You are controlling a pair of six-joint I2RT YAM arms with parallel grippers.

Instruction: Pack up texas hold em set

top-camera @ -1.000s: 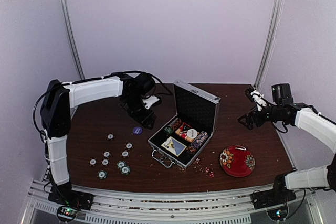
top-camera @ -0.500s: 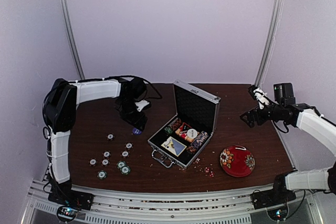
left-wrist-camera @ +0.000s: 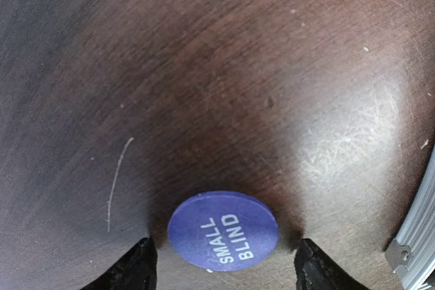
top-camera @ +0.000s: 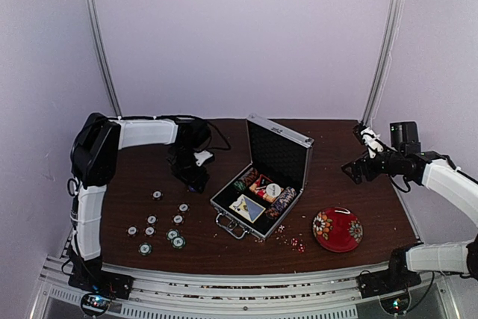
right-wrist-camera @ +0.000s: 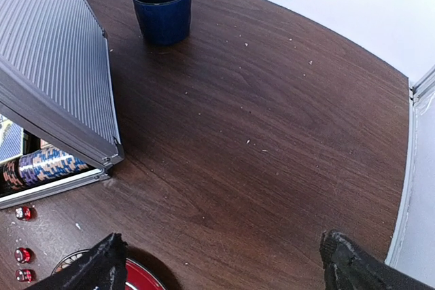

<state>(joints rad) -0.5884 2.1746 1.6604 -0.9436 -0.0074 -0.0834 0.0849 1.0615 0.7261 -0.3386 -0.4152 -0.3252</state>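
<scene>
Left hand [left-wrist-camera: 224, 264] has swung in from the far side and dropped low to the table [top-camera: 134, 184]. Its fingers now straddle the purple SMALL BLIND button [left-wrist-camera: 223, 231], and from above the hand now covers that button.

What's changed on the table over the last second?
The left gripper came down and toward the near edge onto the blue small blind disc. The disc now lies between its open fingers and is not gripped. The right gripper barely shifted and is open and empty. The case, the loose chips and the red bowl stayed where they were.
</scene>
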